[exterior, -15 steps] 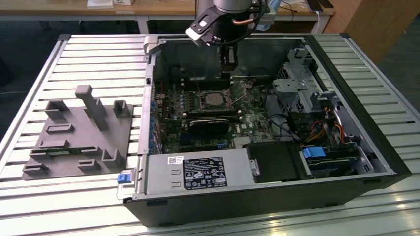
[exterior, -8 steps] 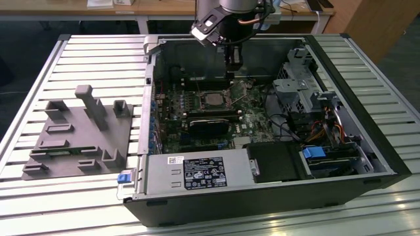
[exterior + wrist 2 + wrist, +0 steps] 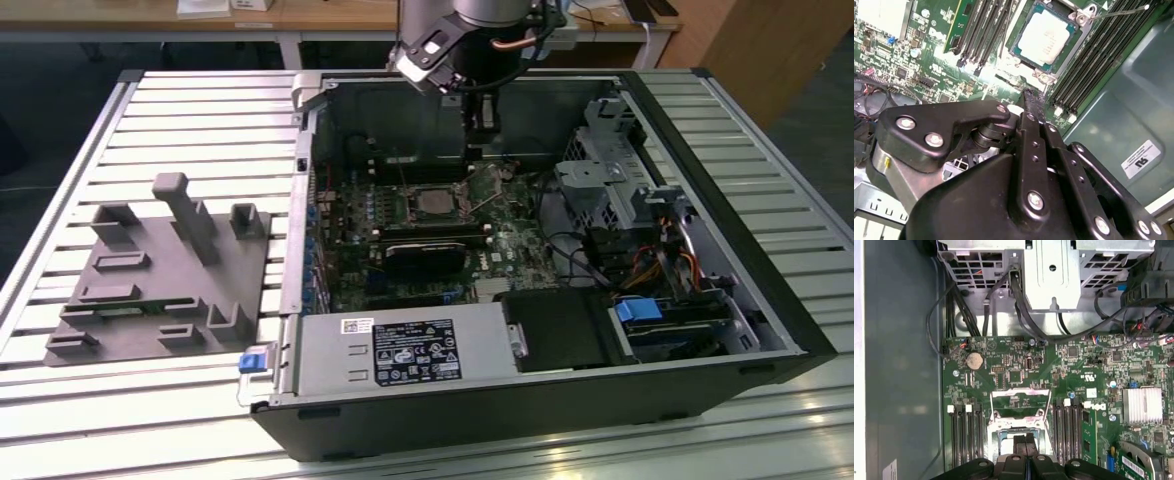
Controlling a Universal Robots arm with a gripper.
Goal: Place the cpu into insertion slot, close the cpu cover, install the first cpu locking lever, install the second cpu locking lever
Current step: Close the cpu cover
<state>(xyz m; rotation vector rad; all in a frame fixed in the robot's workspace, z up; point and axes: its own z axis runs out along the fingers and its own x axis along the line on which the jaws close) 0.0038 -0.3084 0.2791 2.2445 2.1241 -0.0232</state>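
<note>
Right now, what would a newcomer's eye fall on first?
The cpu, silver top bright against the green board, sits in the insertion slot in the second wrist view. The black gripper, shut, hangs close over it inside the open computer case; a grey fixture lies at the exterior view's left.

**One high camera, two on the wrist**

The exterior view looks steeply down from afar on the open computer case [image 3: 534,412] on the table [image 3: 200,110]. Both wrist views peer closely past the pincer [image 3: 1033,97] [image 3: 1025,441] onto the motherboard [image 3: 929,50] [image 3: 1019,371] beneath it, sharing the insertion slot [image 3: 1040,75] [image 3: 1019,432].
</note>
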